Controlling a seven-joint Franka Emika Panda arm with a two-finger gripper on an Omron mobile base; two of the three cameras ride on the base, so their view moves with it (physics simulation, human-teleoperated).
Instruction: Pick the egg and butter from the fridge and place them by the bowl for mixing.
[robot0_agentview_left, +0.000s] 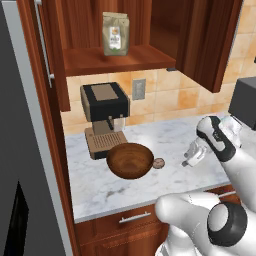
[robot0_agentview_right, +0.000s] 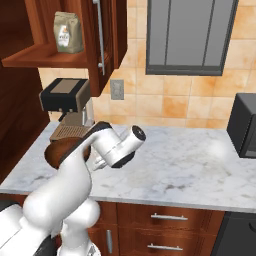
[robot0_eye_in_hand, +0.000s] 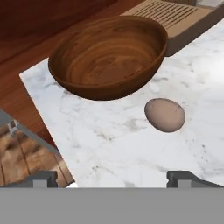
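The brown egg (robot0_eye_in_hand: 165, 114) lies on the marble counter just right of the dark wooden bowl (robot0_eye_in_hand: 109, 57); in the left base view the egg (robot0_agentview_left: 158, 163) touches or nearly touches the bowl (robot0_agentview_left: 130, 161). My gripper (robot0_agentview_left: 189, 160) hovers a little right of the egg, open, with nothing between its fingertips (robot0_eye_in_hand: 183, 177). From the right base camera my arm hides part of the bowl (robot0_agentview_right: 54, 152), and the gripper (robot0_agentview_right: 98, 162) points toward it. The fridge (robot0_agentview_left: 20, 150) is a tall grey wall at the far left. The butter is out of view.
A black-and-brown coffee machine (robot0_agentview_left: 104, 117) stands right behind the bowl. An open upper cabinet holds a paper bag (robot0_agentview_left: 115, 33). A dark microwave (robot0_agentview_right: 243, 125) sits at the counter's right end. The counter's front edge (robot0_agentview_left: 140, 205) runs close to the bowl.
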